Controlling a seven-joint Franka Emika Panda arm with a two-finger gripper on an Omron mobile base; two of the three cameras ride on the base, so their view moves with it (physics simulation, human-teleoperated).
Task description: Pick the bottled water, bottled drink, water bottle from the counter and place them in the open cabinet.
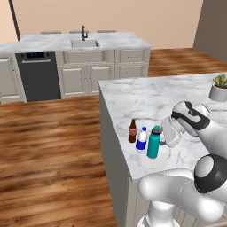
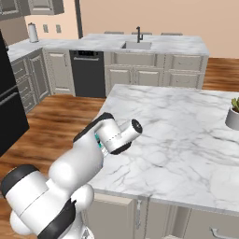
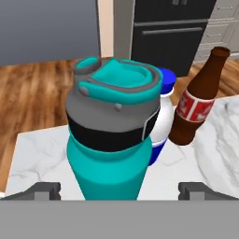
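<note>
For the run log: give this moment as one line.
stage: approach | gripper: open, at water bottle | bottled water, bottled drink: on counter

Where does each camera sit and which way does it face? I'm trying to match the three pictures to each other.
Left base view: behind the arm's left, looking forward and down over the counter at the water bottle, bottled water and bottled drink; the arm rises lower right.
Right base view: behind the arm's right, facing the sink counter; the arm rises lower left.
Hand view: on the hand, looking along the open claw at the water bottle.
Both base views share the potted plant.
</note>
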